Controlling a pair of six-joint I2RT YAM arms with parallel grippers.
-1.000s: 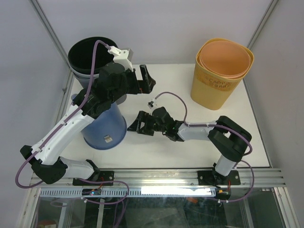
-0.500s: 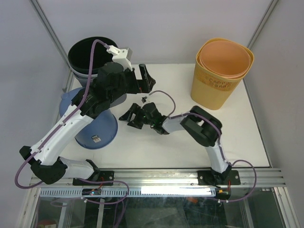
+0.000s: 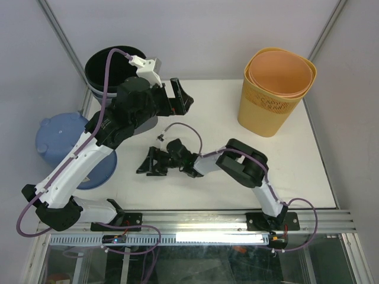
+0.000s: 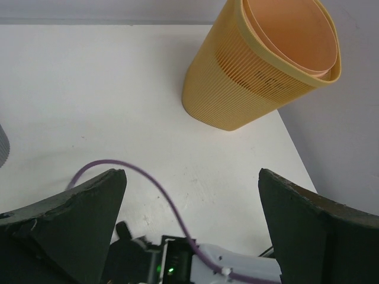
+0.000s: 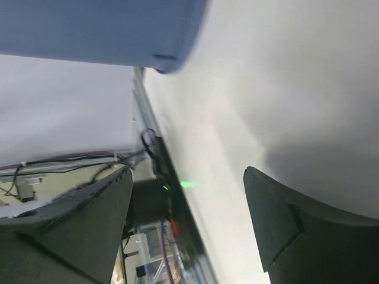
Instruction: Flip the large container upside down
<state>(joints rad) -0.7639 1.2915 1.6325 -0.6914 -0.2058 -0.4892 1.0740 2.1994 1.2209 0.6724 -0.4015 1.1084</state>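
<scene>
Left hand (image 3: 180, 97) and right hand (image 3: 148, 165) both wide apart, empty (right near the blue container (image 3: 56, 136))

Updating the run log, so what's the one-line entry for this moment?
left gripper: open, empty | right gripper: open, empty | blue container: upside down, at left edge of table
</scene>
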